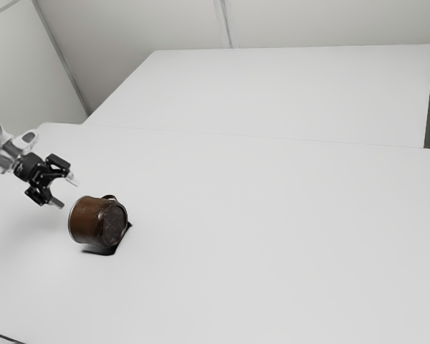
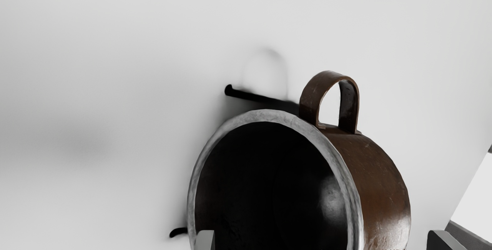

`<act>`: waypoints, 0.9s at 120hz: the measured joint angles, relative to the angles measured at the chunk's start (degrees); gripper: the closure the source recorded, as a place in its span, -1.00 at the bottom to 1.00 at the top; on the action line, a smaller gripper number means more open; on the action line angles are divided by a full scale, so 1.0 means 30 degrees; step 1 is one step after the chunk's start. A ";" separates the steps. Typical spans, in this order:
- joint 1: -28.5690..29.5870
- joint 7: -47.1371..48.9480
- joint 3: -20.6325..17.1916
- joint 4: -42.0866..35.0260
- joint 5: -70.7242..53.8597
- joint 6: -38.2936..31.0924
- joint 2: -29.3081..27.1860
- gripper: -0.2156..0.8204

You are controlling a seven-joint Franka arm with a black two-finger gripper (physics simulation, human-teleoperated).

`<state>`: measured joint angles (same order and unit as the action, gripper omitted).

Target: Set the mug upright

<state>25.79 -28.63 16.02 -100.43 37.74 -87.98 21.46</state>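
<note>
Our end effector [image 1: 67, 194] is open and empty, its fingers [image 2: 205, 240] spread near the mouth of the brown mug [image 1: 93, 222]. The mug lies on its side on the counter [image 1: 272, 236], so we judge lining up a grasp to be in hand; next we'd grip its wall and turn the mouth upward. Its squat, round body looks like scuffed metal, with a pale rim [image 2: 269, 115] and strap-like handle [image 2: 312, 92].
</note>
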 joint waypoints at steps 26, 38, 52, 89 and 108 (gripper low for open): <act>0.0045 -0.0560 0.0418 -0.1803 0.2105 0.2129 0.0039 -0.58; -0.0015 -0.0619 0.0434 -0.2020 0.2571 0.3040 0.0039 -0.58; -0.0189 -0.0596 0.0320 -0.2062 0.3210 0.3668 0.0039 -0.58; -0.0633 -0.0050 0.0111 -0.1803 0.2972 0.4255 0.0038 0.35; -0.0818 0.0337 -0.0006 -0.1802 0.2780 0.4187 0.0038 0.69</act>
<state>23.34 -27.62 16.00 -105.83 46.08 -75.42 21.57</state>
